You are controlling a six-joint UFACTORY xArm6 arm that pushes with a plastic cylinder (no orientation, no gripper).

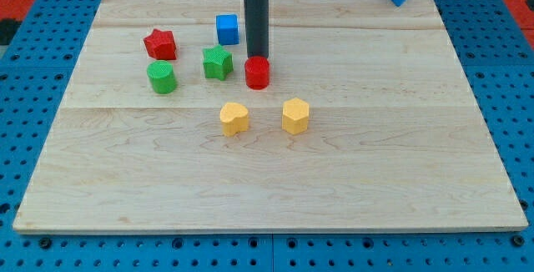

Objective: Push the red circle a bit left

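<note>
The rod's tip [256,57] holds nothing; it stands touching or just behind the red circle [257,73], at its 12 o'clock, just above board centre. To send the circle left, the tip should first come round to the circle's 3 o'clock side, then push briefly toward 9 o'clock. Room is short there: the green star [218,62] sits near at 9 o'clock, the green cylinder [162,78] beyond it. The board [400,155] edge lies well apart on every side.
</note>
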